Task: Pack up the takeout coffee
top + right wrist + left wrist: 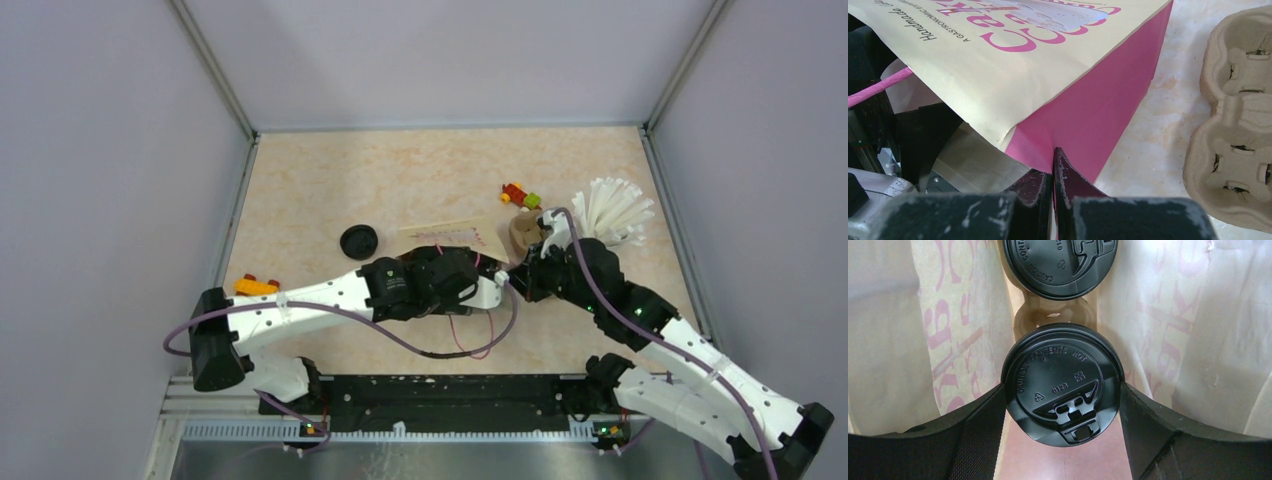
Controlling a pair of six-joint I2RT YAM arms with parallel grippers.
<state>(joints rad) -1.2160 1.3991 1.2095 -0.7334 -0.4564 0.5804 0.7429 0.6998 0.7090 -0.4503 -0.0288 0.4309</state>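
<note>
Paper-walled and probably light, the near cup (1060, 370) sits inside the paper bag (1168, 315), with the far cup (1060, 265) just beyond it. A hold just under the stiff lid rim is judged safest (the wall may crush, the lid may pop). Its lid is clasped on both sides by the left hand (1062, 390), set within the bag's mouth. The bag's pink gusset is pinched by the closed right hand (1053, 170).

Inside the pale, pink-printed paper bag (1198, 315), the nearer cup (1063, 375) shows its round black lid with embossed lettering and a sip flap, clamped at the rim by the left gripper (1062, 387); the second cup (1060, 265), lidded alike, sits just beyond, partly cropped
</note>
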